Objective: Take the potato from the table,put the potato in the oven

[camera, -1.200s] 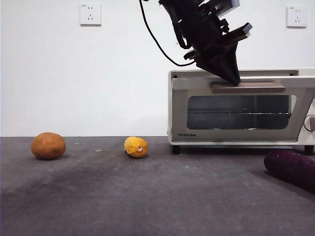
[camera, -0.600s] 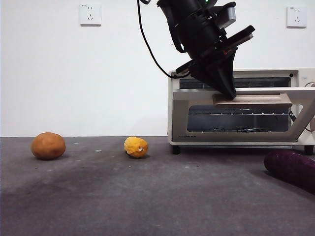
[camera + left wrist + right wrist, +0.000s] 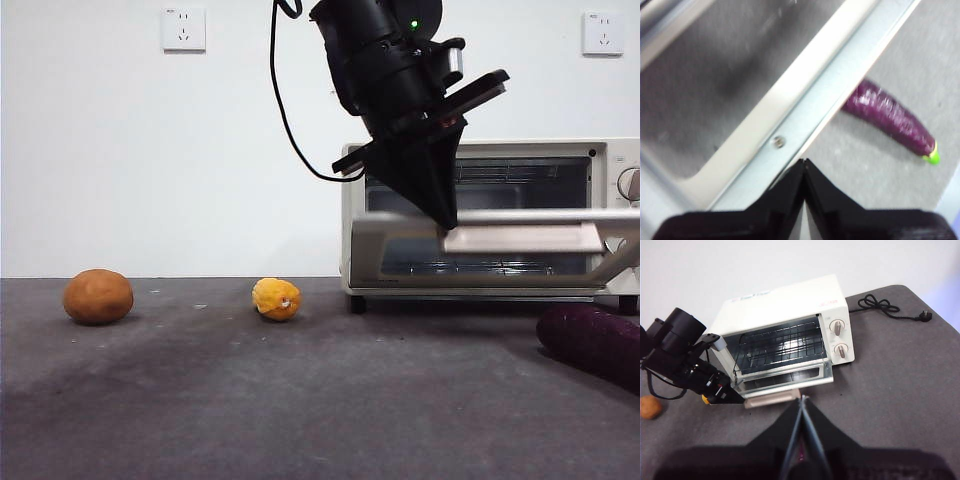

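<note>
While left gripper [image 3: 446, 222] presses handle [image 3: 520, 238], smooth potato [image 3: 98, 296] rests.

Potato [image 3: 98, 296]: smooth orange-brown oval, resting near table's [image 3: 300, 400] left edge, untouched. Oven [image 3: 480, 215]: cream-white, at table's back right, door roughly half lowered, wire rack showing, seemingly empty.
</note>
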`<state>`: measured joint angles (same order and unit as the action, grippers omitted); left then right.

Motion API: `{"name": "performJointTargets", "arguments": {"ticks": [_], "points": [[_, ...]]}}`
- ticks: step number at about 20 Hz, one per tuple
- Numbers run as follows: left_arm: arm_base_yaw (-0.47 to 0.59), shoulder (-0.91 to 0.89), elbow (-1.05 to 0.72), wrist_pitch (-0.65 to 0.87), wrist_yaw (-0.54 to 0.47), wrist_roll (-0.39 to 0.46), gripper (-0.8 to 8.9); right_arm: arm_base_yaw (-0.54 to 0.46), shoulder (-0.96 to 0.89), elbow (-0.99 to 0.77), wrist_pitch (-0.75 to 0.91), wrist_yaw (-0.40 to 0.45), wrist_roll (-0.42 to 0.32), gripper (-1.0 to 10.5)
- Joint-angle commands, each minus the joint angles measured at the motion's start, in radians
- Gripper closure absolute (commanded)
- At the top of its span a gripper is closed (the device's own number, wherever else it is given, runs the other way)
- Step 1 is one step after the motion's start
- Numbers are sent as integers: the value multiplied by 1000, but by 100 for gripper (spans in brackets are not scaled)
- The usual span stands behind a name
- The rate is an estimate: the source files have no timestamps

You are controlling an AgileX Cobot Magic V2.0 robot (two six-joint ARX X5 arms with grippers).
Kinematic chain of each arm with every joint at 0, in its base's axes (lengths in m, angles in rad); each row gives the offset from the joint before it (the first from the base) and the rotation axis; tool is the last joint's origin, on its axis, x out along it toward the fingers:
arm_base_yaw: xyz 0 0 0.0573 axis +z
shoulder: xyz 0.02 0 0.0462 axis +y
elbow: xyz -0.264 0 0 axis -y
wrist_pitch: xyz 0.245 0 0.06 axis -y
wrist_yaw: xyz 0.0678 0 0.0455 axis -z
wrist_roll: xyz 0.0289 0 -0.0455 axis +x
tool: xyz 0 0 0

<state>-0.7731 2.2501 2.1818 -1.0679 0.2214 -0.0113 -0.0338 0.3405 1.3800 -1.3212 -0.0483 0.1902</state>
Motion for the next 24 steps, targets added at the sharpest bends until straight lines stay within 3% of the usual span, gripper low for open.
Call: {"name": "performJointTargets", "arguments": {"ticks": [1,9,14,16,18,21,24], "points": [[8,26,-13,-19,-5,-15,822,0,-3,4,-1,5,-11,946],[8,14,-13,-36,-5,23,822,0,-3,4,-17,4,-11,946],[8,-118,-13,-79,-12,68,822,0,5,3,-17,-16,-11,946],[8,-209,-13,-89,-32,74,822,0,27,3,-14,-59,-45,946],[16,-315,-13,-92,-47,75,822,-2,63,3,-14,-131,-144,946],[28,-467,-13,-95,-52,75,822,-1,130,3,12,-279,-148,946],[30,-591,-13,-160,-119,92,822,-1,211,3,72,-420,-142,949]]}}
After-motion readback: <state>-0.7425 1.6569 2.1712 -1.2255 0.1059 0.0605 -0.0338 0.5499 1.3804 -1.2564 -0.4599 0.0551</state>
